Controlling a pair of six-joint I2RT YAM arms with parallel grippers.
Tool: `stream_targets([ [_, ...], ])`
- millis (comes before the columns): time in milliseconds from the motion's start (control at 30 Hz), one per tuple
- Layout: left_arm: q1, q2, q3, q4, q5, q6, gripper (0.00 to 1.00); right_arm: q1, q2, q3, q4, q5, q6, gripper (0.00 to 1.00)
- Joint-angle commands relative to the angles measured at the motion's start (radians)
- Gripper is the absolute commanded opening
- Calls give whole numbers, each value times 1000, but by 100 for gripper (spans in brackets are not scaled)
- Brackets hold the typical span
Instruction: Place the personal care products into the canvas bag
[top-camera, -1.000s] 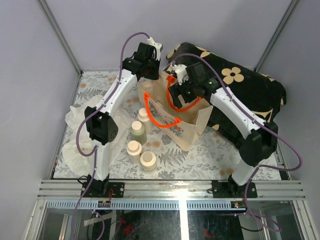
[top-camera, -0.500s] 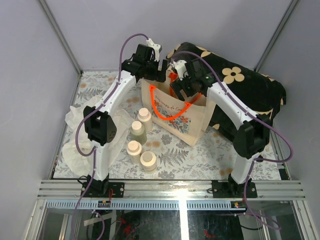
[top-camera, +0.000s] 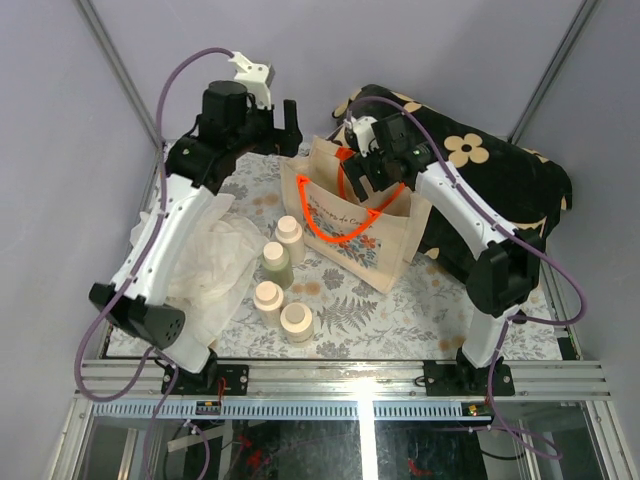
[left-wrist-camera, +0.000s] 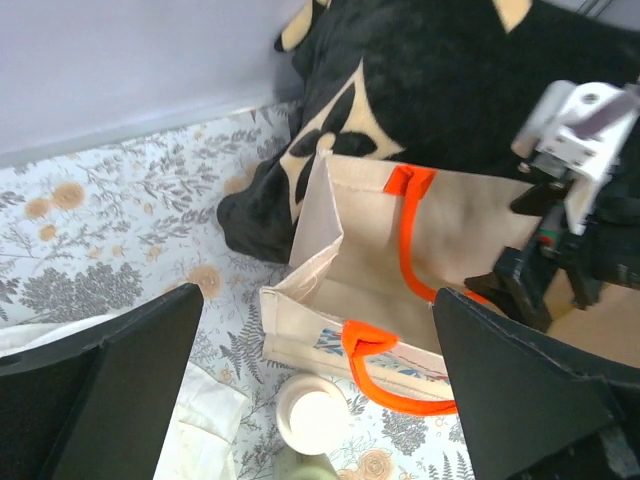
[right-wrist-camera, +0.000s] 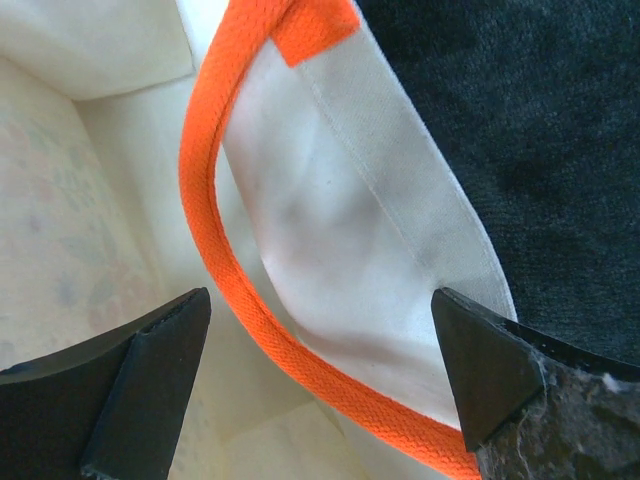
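Observation:
The canvas bag (top-camera: 385, 245) stands upright and open at mid table, its orange handles (top-camera: 335, 235) hanging over the rims. Several cream-capped personal care products stand left of it; the nearest bottle (top-camera: 289, 232) is close to its front wall and another (top-camera: 296, 322) sits towards the near edge. My left gripper (top-camera: 280, 125) hangs open high above the bag's left corner, holding nothing. From the left wrist I look down on the bag (left-wrist-camera: 330, 250) and one bottle cap (left-wrist-camera: 312, 412). My right gripper (right-wrist-camera: 320, 292) is open astride the far rim and its orange handle (right-wrist-camera: 225, 270).
A crumpled white plastic bag (top-camera: 205, 260) lies left of the bottles under the left arm. A black cloth with tan flowers (top-camera: 490, 175) is heaped behind and right of the canvas bag. Grey walls close the back and sides.
My left gripper opened, let go of the bag's rim and swung up and to the left. The bag went from tilted to upright. My right gripper stays at the far rim.

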Motion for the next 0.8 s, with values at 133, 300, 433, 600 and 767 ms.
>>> stream_targets([
  [133, 6, -166, -173, 32, -82, -48, 100, -24, 124, 230, -140, -219, 109, 99],
  [300, 6, -252, -359, 30, -104, -84, 100, -30, 133, 328, -199, -204, 98, 99],
  [433, 5, -291, -428, 12, -81, -107, 100, -30, 90, 389, -215, -164, 103, 99],
  [600, -13, -330, -508, 6, -15, -104, 100, -31, 16, 437, -208, -121, 115, 100],
  [767, -97, -309, -559, 8, -23, -109, 100, -31, -27, 432, -216, -91, 116, 99],
])
